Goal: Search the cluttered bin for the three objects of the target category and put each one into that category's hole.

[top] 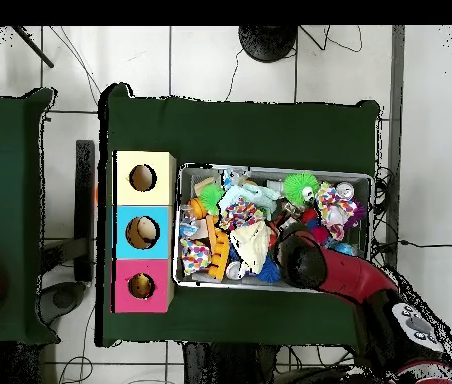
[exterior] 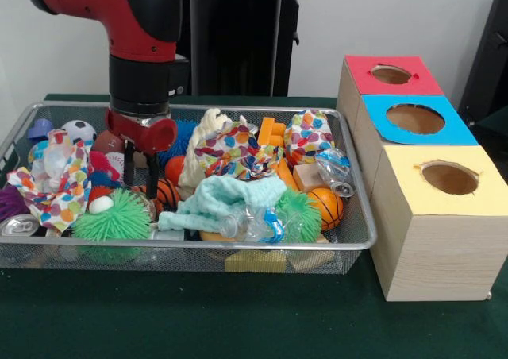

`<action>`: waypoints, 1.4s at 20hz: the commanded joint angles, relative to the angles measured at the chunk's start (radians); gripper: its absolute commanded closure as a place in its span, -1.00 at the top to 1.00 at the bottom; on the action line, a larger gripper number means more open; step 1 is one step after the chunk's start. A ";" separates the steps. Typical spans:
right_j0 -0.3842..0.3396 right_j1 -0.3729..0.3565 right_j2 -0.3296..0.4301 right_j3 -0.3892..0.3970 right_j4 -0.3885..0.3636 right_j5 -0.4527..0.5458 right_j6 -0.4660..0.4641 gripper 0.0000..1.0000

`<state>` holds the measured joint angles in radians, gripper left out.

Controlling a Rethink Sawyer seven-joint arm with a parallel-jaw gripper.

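While the target category goes unnamed, we list the candidates where they lie: all in the wire bin (exterior: 359, 240), heaped together. Items: orange basketball (exterior: 326, 206), green spiky ball (exterior: 113, 219), small soccer ball (exterior: 78, 130), crushed clear bottle (exterior: 335, 171), dented can (exterior: 17, 225), mint cloth (exterior: 225, 198), spotted cloth (exterior: 54, 186), orange block (exterior: 271, 131).

Receiving boxes, beside the bin: red-topped box (exterior: 390, 75), blue-topped box (exterior: 416, 120), yellow-topped box (exterior: 449, 179), one round hole each. We see nothing inside any hole, though their depths are dark. We judge the sorting barely begun; all three placements seem outstanding.

Arm: descends near-vertically over the bin's soccer-ball end. Gripper (exterior: 140, 173) points straight down, its dark fingers (exterior: 128, 163) almost fully open and sunk among the toys beside a tiger-striped toy. Whether they pinch anything, we cannot tell; clutter hides the tips.
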<state>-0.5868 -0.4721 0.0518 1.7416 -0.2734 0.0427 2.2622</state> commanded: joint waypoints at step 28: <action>0.100 0.165 -0.014 -0.058 -0.034 -0.058 0.048 1.00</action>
<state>-0.5458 -0.3963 0.0573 1.7783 -0.2726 0.0398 2.2622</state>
